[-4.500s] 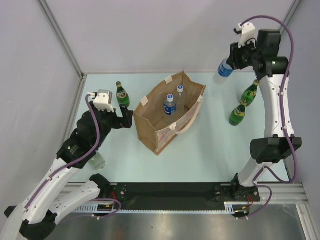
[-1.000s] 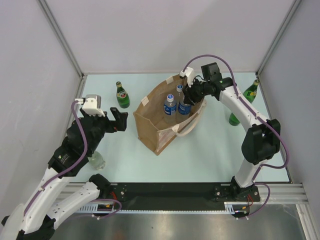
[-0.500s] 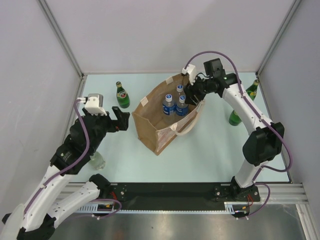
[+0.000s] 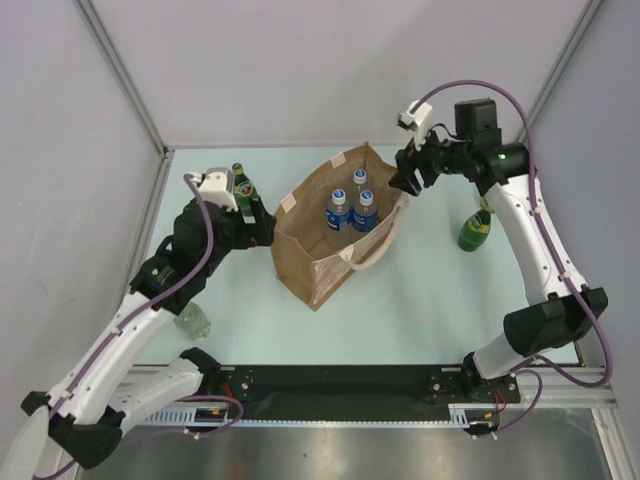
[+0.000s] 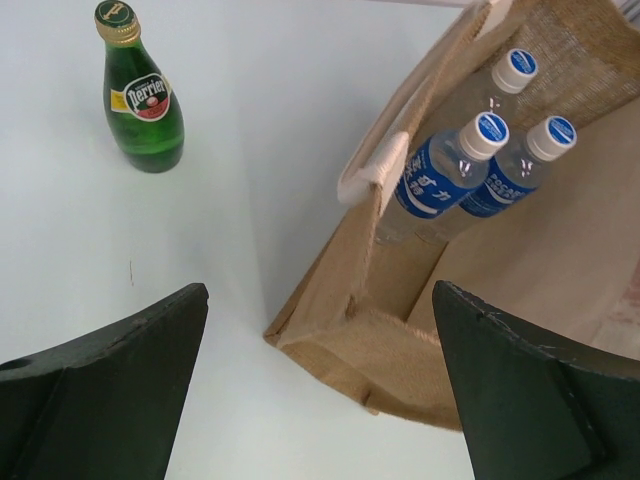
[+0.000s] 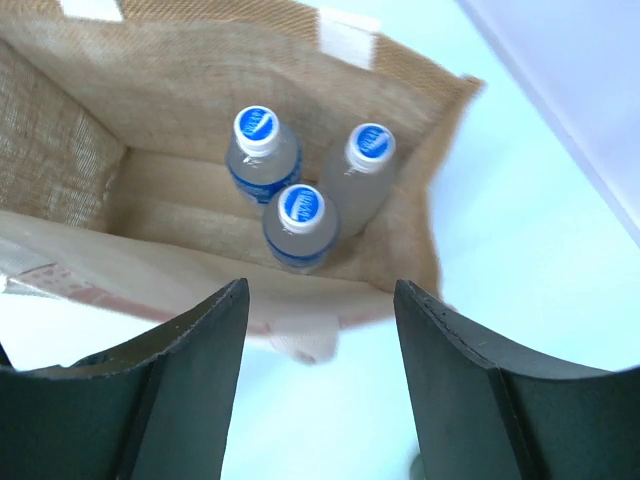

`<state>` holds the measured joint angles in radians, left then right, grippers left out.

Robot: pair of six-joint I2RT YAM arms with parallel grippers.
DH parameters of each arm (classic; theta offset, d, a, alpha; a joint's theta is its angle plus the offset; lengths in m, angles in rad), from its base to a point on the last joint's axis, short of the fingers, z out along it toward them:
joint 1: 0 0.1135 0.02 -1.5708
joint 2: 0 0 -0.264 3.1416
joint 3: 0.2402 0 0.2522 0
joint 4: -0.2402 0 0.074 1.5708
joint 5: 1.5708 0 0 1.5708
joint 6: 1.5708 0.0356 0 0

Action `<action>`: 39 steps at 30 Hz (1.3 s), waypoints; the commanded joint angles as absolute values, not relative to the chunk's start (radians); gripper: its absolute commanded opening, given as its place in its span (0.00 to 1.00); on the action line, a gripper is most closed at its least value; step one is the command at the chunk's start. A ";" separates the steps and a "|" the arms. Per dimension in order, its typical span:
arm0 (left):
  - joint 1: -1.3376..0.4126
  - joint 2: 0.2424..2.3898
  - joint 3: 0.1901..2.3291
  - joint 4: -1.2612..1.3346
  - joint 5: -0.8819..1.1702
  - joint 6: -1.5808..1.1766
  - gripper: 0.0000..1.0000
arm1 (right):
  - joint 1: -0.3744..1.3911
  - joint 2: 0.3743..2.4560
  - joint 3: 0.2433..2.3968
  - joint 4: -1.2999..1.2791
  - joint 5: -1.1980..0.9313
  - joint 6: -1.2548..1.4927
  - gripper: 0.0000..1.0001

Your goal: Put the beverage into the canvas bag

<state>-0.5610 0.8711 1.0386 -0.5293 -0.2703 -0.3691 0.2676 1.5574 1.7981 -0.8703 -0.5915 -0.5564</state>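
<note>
The tan canvas bag (image 4: pixel 322 262) stands open mid-table with cream handles. Three blue-capped water bottles (image 4: pixel 364 209) stand upright inside it; they also show in the right wrist view (image 6: pixel 300 225) and the left wrist view (image 5: pixel 440 175). My right gripper (image 4: pixel 402 180) is open and empty, raised just past the bag's (image 6: pixel 200 130) right rim (image 6: pixel 320 385). My left gripper (image 4: pixel 262 228) is open and empty, close to the bag's (image 5: pixel 400 345) left corner (image 5: pixel 320 400).
A green Perrier bottle (image 4: pixel 243 190) stands left of the bag, behind my left arm; it also shows in the left wrist view (image 5: pixel 143 100). Another green bottle (image 4: pixel 474 230) stands at the right under my right arm. A clear bottle (image 4: pixel 192 320) stands near the left front.
My right gripper lowered a water bottle into the bag, let it go and pulled back up to the right. My left gripper moved closer to the bag's left corner.
</note>
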 commanded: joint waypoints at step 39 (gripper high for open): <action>-0.241 1.451 1.427 -0.397 0.011 -0.218 1.00 | -0.104 1.341 1.571 -0.696 -0.934 -0.201 0.65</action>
